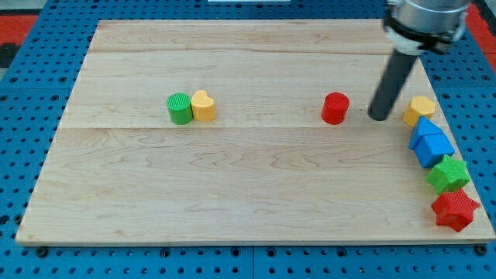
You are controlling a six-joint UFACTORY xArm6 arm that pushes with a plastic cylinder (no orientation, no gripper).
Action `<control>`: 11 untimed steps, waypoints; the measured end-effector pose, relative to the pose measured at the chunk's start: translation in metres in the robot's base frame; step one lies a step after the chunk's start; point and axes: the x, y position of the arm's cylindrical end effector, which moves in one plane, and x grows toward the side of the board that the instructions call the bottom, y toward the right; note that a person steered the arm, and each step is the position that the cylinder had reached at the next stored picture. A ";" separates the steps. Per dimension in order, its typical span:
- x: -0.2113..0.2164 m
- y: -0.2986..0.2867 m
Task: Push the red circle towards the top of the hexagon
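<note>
Red circle [335,108] sits right of the wooden board's [232,194] centre, with my tip [380,118] just beside it on the view's right, bare and touching nothing; yellow hexagon [421,111] lies further right, behind my tip, so a push rightward needs repositioning.

1. No legible text, label, brand, number or sign appears anywhere on the wooden board [248,178].
2. Blocks resting on that board carry no readable markings.
</note>
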 end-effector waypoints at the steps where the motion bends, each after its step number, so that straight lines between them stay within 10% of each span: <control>1: 0.000 -0.029; 5: -0.012 -0.134; 8: -0.031 -0.013; 11: -0.061 -0.038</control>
